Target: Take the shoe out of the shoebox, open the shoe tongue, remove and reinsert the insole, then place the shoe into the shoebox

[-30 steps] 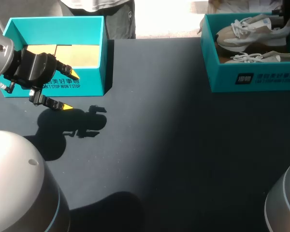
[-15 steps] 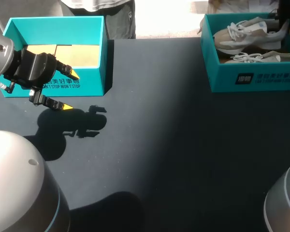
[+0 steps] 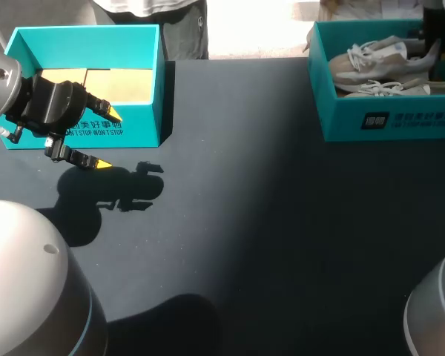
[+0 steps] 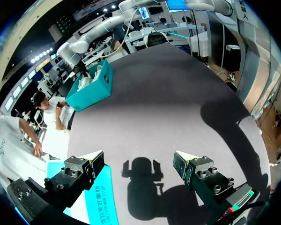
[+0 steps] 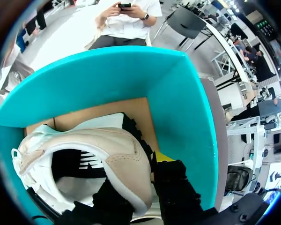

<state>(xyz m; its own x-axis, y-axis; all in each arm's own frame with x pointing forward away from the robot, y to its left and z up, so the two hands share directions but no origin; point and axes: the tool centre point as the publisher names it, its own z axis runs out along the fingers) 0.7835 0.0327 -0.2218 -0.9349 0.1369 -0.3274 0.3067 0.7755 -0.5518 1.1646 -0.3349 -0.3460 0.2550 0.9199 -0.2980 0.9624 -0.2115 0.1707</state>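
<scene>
Shoe (image 5: 107, 150): in the shoebox (image 3: 386, 122) at the desk's (image 3: 245, 222) 2 o'clock corner, beside a second shoe (image 3: 389, 87).
Right jaws: closed across the heel collar, one finger inside and one outside.
Left jaws: spread wide, empty, at 10 o'clock.
Handling: you'll likely find it light and soft-walled. The heel looks stiffest, so hold there.

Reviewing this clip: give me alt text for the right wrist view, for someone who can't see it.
The right gripper is shut on the heel of a beige shoe, which sits inside a teal shoebox. The shoe's white-lined opening faces the camera, and the box's brown cardboard floor shows beyond it.
</scene>
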